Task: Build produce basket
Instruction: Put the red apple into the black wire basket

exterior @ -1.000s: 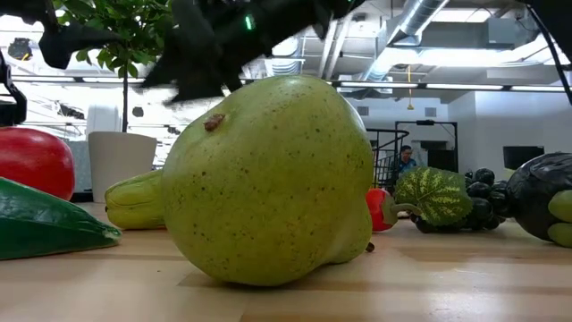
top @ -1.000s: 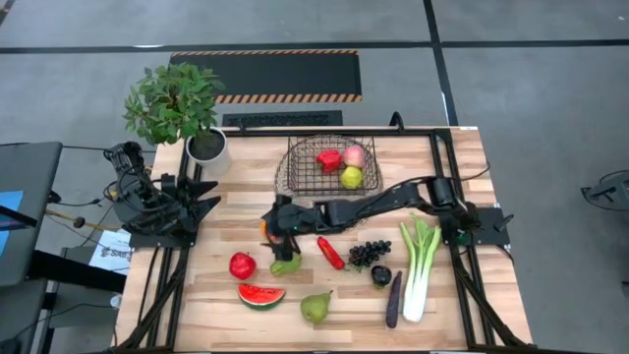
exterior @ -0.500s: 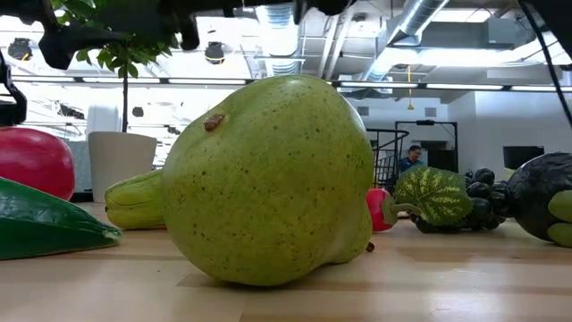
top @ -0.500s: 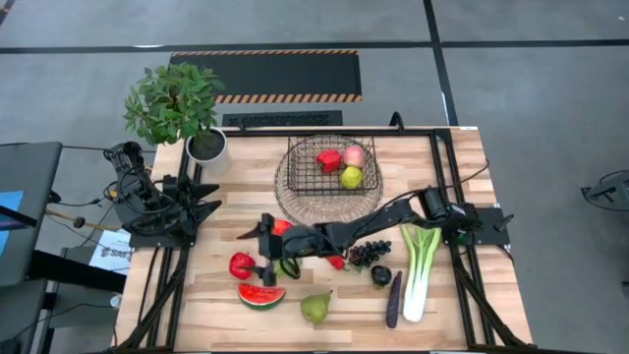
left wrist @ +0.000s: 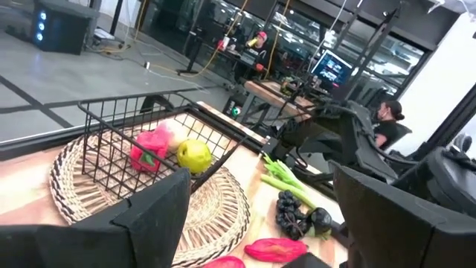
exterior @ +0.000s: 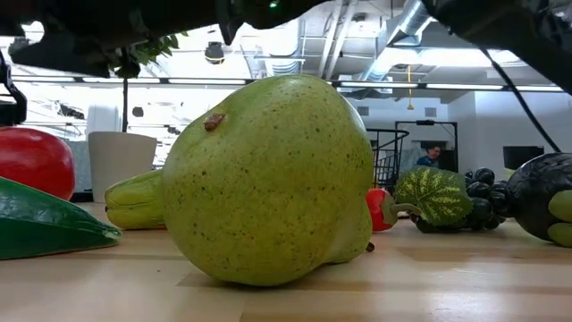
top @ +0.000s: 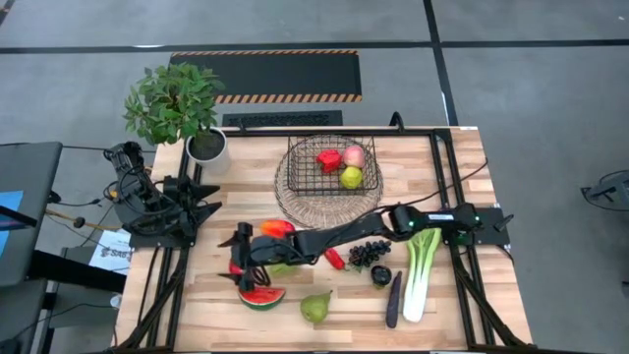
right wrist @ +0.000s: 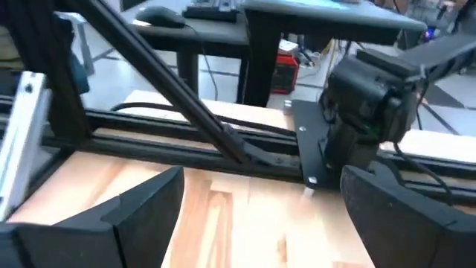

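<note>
The right gripper (top: 241, 258) is extended across the table with its fingers spread wide and empty, positioned over the red apple (top: 237, 267) just beside the watermelon slice (top: 261, 294). The left gripper (top: 201, 196) is parked at the table's left edge, jaws apart and holding nothing. The basket (top: 332, 165) sits on a round wicker tray (top: 295, 205) and contains three fruits; the remaining produce, including a pear (top: 315, 309), grapes (top: 369, 253) and leek (top: 420, 267), lies on the table (top: 462, 167).

Two dark, slender jointed arms on black frame bases, thin black cables, each tool with broad matte-black fingers.
</note>
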You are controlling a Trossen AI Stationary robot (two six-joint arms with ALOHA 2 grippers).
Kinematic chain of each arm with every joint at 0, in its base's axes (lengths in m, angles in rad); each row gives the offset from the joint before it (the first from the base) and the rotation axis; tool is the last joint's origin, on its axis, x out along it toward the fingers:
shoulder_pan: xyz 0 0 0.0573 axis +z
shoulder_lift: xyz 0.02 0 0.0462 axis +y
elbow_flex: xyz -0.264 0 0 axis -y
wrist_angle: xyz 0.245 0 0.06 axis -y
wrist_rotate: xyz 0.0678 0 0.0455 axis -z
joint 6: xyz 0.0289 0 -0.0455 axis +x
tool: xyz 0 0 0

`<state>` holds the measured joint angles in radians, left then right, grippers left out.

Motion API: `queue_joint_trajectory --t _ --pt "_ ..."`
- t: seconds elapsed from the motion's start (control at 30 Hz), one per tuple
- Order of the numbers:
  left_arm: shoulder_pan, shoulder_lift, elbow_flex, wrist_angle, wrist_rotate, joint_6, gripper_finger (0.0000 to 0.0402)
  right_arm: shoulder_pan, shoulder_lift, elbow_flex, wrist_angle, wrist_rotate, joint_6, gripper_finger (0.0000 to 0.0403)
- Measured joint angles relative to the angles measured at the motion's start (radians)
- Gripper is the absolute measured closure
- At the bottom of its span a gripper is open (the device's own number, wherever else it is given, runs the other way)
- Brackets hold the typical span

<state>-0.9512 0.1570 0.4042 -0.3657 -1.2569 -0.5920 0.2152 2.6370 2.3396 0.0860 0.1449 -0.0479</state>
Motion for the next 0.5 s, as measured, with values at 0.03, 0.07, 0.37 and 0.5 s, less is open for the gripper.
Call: queue_joint_trajectory --t 0.03,0.07,0.37,0.5 --pt "0.0 0.0 0.0 -0.003 0.005 0.001 0.0086 0.0 0.015 0.018 -0.009 0.0 0.006 0.0021" --pt "0.0 0.0 0.0 -0.007 0.006 0.001 0.0086 -0.002 0.02 0.019 -0.017 0.0 0.015 0.0021" --pt "0.0 0.0 0.0 -0.011 0.02 0.001 0.0086 -0.008 0.059 0.012 -0.091 -0.012 0.109 0.0021" --pt "0.0 0.0 0.0 -0.011 0.024 -0.003 0.0086 -0.013 0.072 0.01 -0.126 -0.018 0.141 0.0021"
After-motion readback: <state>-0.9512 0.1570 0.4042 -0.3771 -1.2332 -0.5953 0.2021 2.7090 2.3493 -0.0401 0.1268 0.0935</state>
